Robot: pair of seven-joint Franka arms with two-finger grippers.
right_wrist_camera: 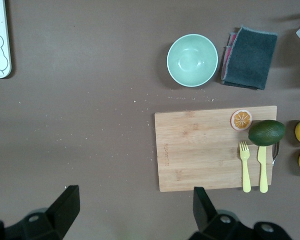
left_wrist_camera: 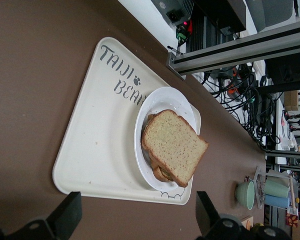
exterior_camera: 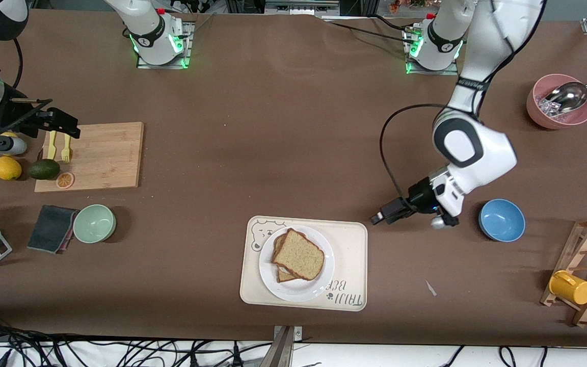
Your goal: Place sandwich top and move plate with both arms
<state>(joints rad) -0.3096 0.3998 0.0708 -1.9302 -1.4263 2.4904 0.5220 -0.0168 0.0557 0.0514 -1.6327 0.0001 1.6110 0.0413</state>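
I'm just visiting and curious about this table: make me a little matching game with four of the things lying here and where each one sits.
Things:
1. sandwich top
2. plate
3. yellow fork
4. metal scoop

Places:
A. in the pink bowl
B. on the bear-print tray
C. on the wooden cutting board
D. uppermost on the stacked bread

Pairs: 1-D, 2-B, 3-C, 4-A
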